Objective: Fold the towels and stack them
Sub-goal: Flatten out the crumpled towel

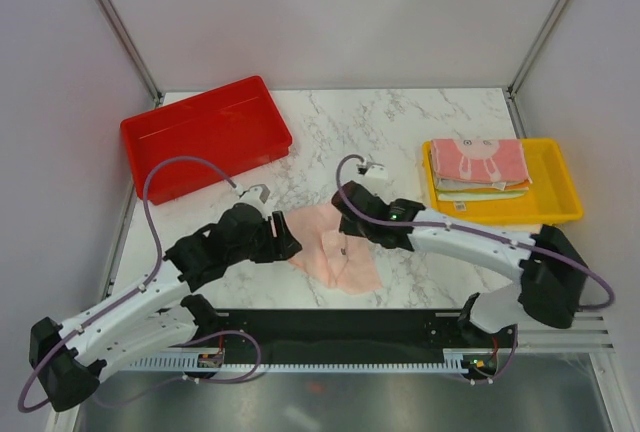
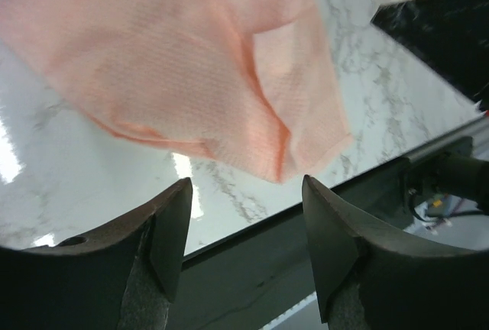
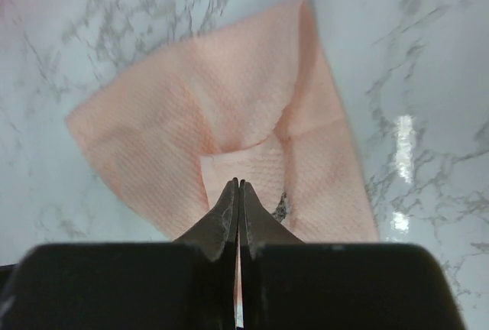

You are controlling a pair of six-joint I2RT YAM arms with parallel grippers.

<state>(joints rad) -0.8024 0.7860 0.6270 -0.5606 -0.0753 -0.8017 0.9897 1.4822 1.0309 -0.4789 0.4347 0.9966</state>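
Observation:
A plain peach-pink towel (image 1: pixel 330 252) lies crumpled on the marble table between the two arms. It also shows in the left wrist view (image 2: pixel 191 78) and the right wrist view (image 3: pixel 229 116). My right gripper (image 1: pixel 342 232) (image 3: pixel 238 185) is shut and empty above a folded-over corner of this towel near its middle. My left gripper (image 1: pixel 290 245) (image 2: pixel 246 200) is open and empty, just off the towel's left edge. Folded towels are stacked in the yellow tray (image 1: pixel 565 207), with the pink bunny towel (image 1: pixel 478 160) on top.
A red tray (image 1: pixel 205 137) stands at the back left. A black strip (image 1: pixel 340 327) runs along the table's near edge, close in front of the peach towel. The right arm (image 2: pixel 443 32) shows dark in the left wrist view.

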